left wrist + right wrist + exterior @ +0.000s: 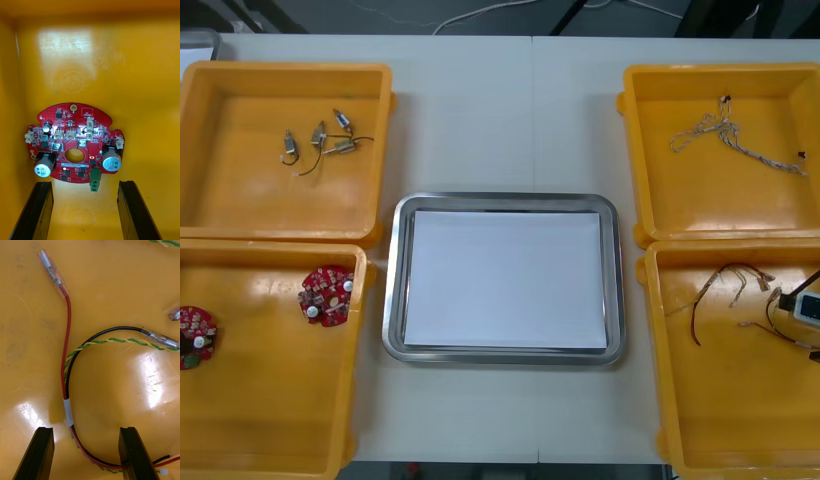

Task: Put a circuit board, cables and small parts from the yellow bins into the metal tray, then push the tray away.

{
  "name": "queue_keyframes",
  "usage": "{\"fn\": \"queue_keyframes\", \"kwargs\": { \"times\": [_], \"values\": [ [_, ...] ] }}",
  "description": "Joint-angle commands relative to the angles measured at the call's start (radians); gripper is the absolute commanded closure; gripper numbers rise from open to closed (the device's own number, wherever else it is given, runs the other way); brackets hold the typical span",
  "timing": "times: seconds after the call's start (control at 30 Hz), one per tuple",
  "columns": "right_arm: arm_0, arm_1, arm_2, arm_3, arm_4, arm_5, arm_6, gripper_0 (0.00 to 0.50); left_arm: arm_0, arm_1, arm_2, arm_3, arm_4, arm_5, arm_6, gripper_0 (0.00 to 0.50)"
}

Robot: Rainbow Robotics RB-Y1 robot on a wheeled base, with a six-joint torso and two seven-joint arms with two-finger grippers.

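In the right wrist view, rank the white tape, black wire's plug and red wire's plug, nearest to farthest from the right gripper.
From the right gripper, open in the cable bin:
1. White tape, just beyond the fingertips.
2. Black wire's plug, across the loop.
3. Red wire's plug, farthest ahead.
Left gripper is open before a board.

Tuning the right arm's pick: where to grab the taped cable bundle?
Probably the white tape band, where red, black and twisted wires lie together, flat on the bin floor. Come from above, fingers across the wires; it sits just ahead of the open right gripper.
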Motion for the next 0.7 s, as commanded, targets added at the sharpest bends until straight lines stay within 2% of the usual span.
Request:
{"fn": "queue_keyframes", "kwargs": {
  "times": [0.03,0.3,0.7],
  "values": [
    [0.017,-0.035,0.034,0.012,0.011,-0.031,0.012,0.0,0.039,-0.023,-0.013,-0.003,-0.018,-0.029,-0.144,0.0],
    [0.017,-0.037,0.054,0.016,0.023,-0.046,0.012,0.0,0.074,-0.022,-0.018,0.019,-0.019,-0.092,-0.19,0.0],
    [0.017,-0.032,0.062,0.015,0.051,-0.054,0.012,0.0,0.081,-0.039,-0.016,0.058,-0.024,-0.124,-0.241,0.0]
  ]
}}
